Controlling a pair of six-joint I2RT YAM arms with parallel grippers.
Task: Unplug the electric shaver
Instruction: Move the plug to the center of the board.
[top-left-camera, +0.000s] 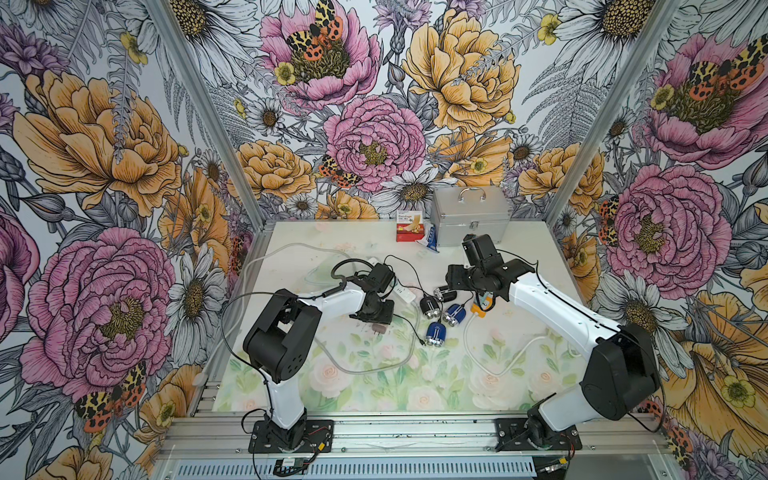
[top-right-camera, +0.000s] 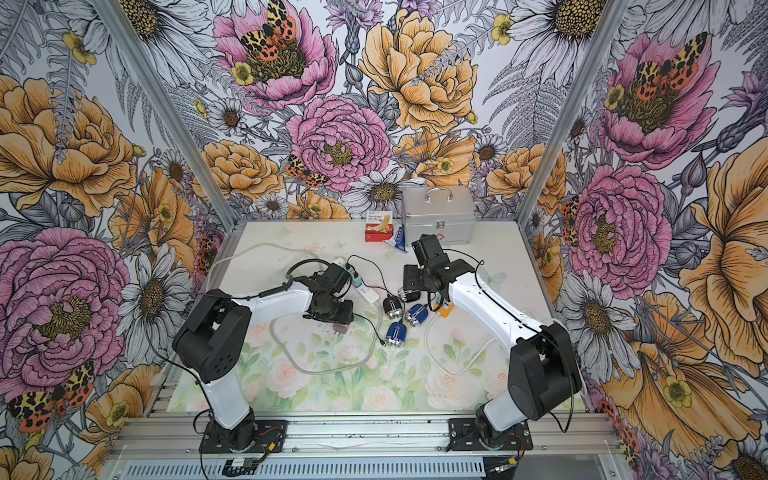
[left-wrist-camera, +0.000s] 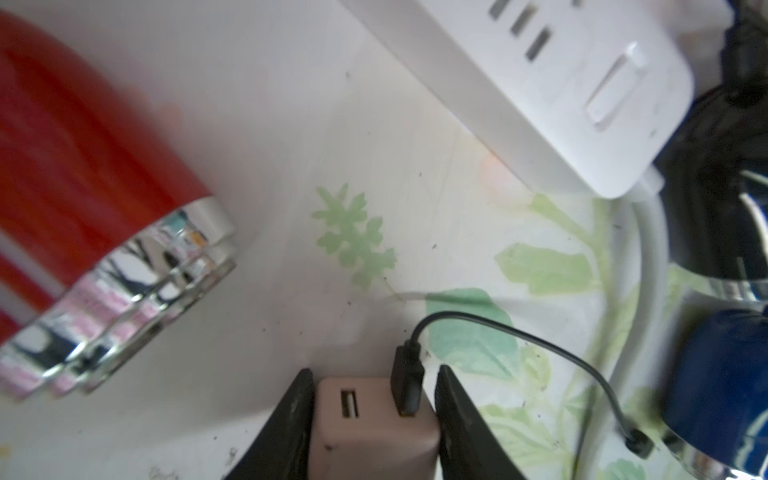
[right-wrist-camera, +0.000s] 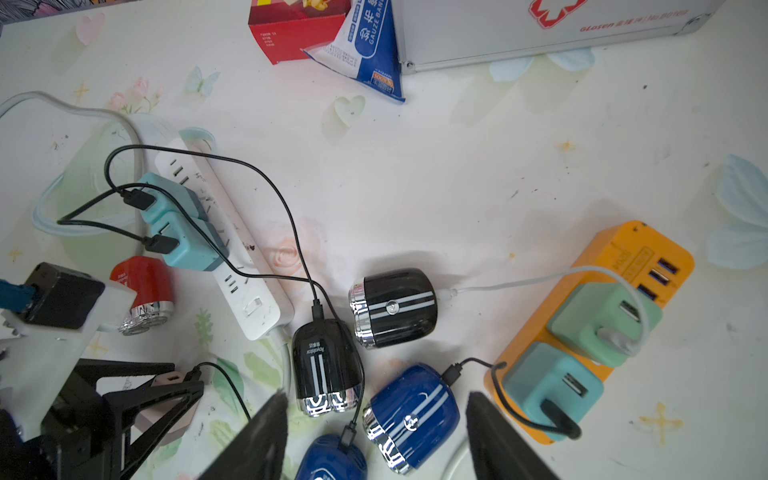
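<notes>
Left pincer (left-wrist-camera: 375, 374) clamps the pink charger (left-wrist-camera: 365, 432), black cable (left-wrist-camera: 540, 340) attached; the red shaver (left-wrist-camera: 83, 166) lies near. Right pincer (right-wrist-camera: 377, 395) gapes wide, a blue shaver (right-wrist-camera: 415, 411) seen between its tips.

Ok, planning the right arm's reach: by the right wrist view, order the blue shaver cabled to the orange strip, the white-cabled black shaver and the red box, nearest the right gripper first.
1. Blue shaver, right between the right gripper's open fingers.
2. Black shaver, just beyond it, mid-table.
3. Red box, far back beside the silver case.
</notes>
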